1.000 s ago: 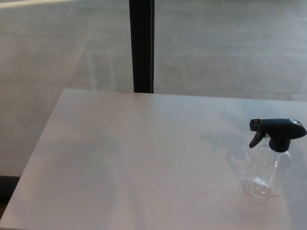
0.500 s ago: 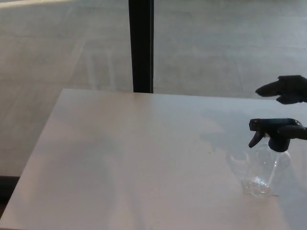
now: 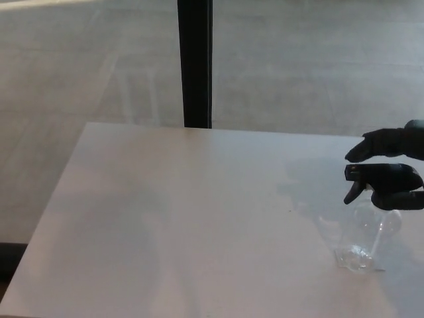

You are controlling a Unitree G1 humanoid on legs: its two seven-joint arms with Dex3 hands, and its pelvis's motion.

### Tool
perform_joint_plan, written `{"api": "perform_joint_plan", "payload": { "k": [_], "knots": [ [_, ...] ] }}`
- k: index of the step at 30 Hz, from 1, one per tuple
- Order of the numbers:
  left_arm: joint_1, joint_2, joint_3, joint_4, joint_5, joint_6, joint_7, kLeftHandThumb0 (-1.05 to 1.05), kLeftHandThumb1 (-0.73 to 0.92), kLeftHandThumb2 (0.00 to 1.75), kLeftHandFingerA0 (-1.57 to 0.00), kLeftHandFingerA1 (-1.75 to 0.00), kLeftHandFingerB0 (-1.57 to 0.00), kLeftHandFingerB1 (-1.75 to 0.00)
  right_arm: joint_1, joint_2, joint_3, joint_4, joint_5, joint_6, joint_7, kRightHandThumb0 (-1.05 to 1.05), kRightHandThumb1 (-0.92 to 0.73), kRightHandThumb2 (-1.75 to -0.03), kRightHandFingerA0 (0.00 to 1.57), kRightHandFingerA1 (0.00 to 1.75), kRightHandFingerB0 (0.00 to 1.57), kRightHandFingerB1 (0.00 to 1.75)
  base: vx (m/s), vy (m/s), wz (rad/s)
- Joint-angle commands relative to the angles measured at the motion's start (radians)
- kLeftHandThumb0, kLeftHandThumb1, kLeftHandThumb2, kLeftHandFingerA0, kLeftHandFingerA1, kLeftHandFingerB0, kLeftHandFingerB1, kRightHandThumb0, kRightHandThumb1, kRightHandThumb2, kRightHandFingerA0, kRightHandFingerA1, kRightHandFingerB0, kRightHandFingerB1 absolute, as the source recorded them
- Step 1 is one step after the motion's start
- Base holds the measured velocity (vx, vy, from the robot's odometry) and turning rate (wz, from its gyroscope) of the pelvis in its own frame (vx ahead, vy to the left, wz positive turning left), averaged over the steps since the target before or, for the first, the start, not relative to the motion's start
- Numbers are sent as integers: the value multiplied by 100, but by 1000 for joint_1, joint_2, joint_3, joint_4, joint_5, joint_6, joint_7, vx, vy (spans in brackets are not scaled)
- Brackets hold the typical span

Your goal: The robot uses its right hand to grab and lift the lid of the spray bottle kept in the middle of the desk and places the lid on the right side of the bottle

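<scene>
A clear plastic spray bottle point(image 3: 363, 238) stands upright near the right edge of the white desk point(image 3: 185, 218). Its black trigger lid point(image 3: 377, 177) sits on the neck, nozzle pointing left. My right hand point(image 3: 394, 165) reaches in from the right edge, fingers apart: one finger point(image 3: 371, 146) lies just above the lid, another point(image 3: 404, 199) just below it beside the bottle's neck. The fingers bracket the lid without closing on it. My left hand does not show.
A black vertical post point(image 3: 195, 63) rises behind the desk's far edge. Grey floor lies beyond the desk. The desk's left edge runs diagonally down to the bottom left corner.
My right hand came in from the right a second ago and has since dropped lower, so its fingers now sit above and below the lid. The bottle has not moved.
</scene>
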Motion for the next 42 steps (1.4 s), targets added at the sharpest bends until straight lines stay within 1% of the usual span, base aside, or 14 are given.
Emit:
{"api": "perform_joint_plan", "payload": {
  "k": [1,4,5,6,18,21,22,23,24,25,27,34,35,42],
  "knots": [
    [9,16,0,4,-14,-36,-11,-83,88,66,-55,-51,-38,-40,4,-21,20,-49,-264,-7,-93,-59,-66,-60,82,101,44,36,0,0,0],
    [9,14,3,3,-17,-29,-7,-80,87,66,-56,-50,-38,-40,34,-19,27,-74,-371,-39,-222,-44,-71,-61,92,128,52,37,0,0,0],
    [10,13,3,4,-17,-29,-6,-76,68,108,-50,-61,-32,-52,44,-15,25,-70,-389,-61,-269,-39,-70,-63,91,137,57,39,0,0,0],
    [7,12,7,6,-21,-25,-5,-79,87,65,-57,-50,-40,-40,52,-10,20,-67,-392,-67,-294,-40,-70,-63,91,144,59,41,0,0,0],
    [23,10,7,5,-21,-30,-12,-81,87,66,-54,-52,-37,-40,121,10,-2,-34,-452,-145,-488,-34,-68,-65,89,165,72,48,0,0,0],
    [17,12,-1,10,-12,-27,0,-81,87,66,-57,-50,-38,-39,149,25,-33,-7,-441,-188,-596,-37,-65,-59,95,169,94,54,0,0,0],
    [18,13,-8,10,-4,-32,-1,-79,69,109,-49,-60,-31,-52,155,28,-36,-3,-447,-191,-618,-38,-64,-64,95,172,95,58,0,0,0],
    [18,14,-8,10,-3,-32,-2,-79,69,109,-49,-60,-31,-52,156,29,-37,-3,-448,-192,-621,-38,-64,-64,95,172,95,58,0,0,0],
    [17,13,-6,10,-6,-29,0,-81,87,66,-57,-49,-38,-39,159,32,-38,6,-449,-200,-638,-38,-67,-64,91,173,94,74,0,0,0],
    [17,13,-3,8,-10,-28,-2,-82,70,108,-51,-61,-33,-53,162,33,-38,12,-453,-210,-656,-36,-71,-61,92,175,85,112,0,0,0],
    [21,12,-2,10,-11,-33,-7,-85,70,108,-52,-61,-34,-53,168,36,-43,17,-443,-221,-658,-35,-69,-60,92,174,91,90,0,0,0],
    [22,12,-3,8,-9,-36,1,-80,68,109,-51,-61,-32,-52,153,79,-146,25,-270,-191,-512,-28,-68,-74,91,164,88,92,0,0,0],
    [21,13,-3,9,-9,-35,0,-83,87,66,-58,-50,-38,-39,152,88,-160,32,-269,-203,-509,-27,-66,-77,92,158,90,90,0,0,0],
    [19,16,-5,13,-8,-34,10,-83,87,67,-58,-49,-39,-39,75,80,-258,71,-244,-220,-400,-24,-68,-79,90,153,88,83,0,0,0]
  ]
}}
